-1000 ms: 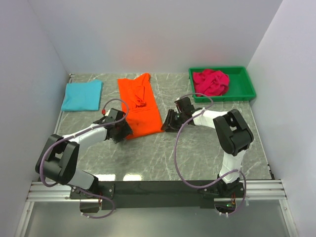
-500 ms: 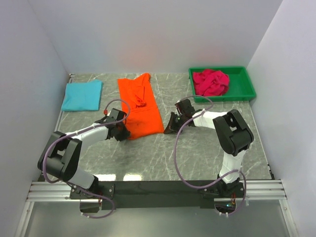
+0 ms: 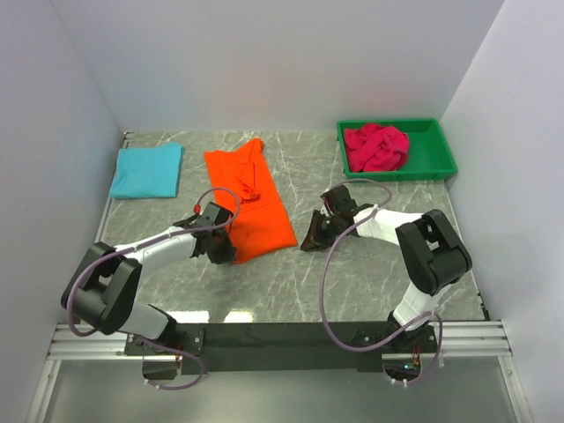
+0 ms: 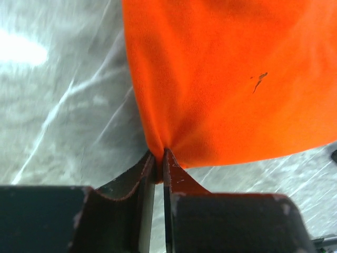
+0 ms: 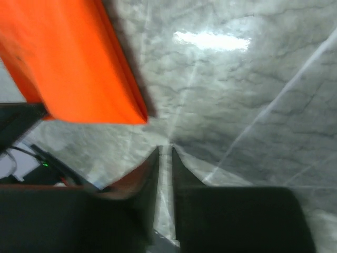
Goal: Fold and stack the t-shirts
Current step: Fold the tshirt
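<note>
Grey marbled bench (image 3: pixel 370 273), three items lying on it.
Orange t-shirt (image 3: pixel 251 198) spread near centre; folded turquoise t-shirt (image 3: pixel 147 170) at far left; green bin (image 3: pixel 438 152) at far right.

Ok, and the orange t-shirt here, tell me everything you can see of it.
The orange t-shirt is plain soft cloth, folded lengthwise into a long strip, lying flat and slightly skewed on the grey marbled table, with a small bunched wrinkle near its middle. The left tool is shut on its near left corner, puckering the hem. The right tool is shut beside the near right corner, apart from the cloth.
</note>
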{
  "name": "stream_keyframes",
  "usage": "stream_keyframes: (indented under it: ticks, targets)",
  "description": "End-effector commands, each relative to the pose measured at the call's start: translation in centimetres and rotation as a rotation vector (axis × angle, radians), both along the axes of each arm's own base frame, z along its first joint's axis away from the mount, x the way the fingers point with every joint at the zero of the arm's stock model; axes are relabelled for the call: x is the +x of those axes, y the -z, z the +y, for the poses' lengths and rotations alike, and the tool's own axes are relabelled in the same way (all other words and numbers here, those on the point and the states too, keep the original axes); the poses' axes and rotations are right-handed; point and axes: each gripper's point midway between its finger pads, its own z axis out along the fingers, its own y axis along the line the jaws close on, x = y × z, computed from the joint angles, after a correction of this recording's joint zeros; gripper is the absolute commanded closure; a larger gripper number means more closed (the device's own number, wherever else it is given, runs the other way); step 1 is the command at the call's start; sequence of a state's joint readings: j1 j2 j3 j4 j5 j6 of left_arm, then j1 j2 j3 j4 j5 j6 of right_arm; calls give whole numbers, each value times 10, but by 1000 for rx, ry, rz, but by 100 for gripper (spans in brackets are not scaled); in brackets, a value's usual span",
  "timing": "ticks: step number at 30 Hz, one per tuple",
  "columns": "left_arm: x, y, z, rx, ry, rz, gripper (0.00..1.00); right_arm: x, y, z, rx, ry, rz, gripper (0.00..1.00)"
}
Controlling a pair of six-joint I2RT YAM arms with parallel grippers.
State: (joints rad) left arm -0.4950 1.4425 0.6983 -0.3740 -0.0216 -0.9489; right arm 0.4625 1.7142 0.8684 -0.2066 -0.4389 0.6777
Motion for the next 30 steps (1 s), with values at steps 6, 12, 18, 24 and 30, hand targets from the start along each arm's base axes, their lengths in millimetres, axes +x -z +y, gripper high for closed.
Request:
stream_keyframes:
  ticks: [6, 12, 18, 24, 30]
  targets:
    - [-30, 14, 17, 73, 2, 109, 85, 28, -29, 18, 69, -1, -120, 55]
    - [-29, 14, 16, 71, 0, 109, 85, 30, -16, 28, 53, -42, -87, 52]
    - [-29, 14, 16, 70, -1, 108, 85, 21, 5, 28, -32, -67, -57, 51]
    - [-30, 13, 18, 78, 1, 111, 86, 20, 19, 15, -122, -46, -21, 61]
    - [-32, 12, 21, 98, 15, 122, 89, 14, 15, 7, -155, -54, -16, 100]
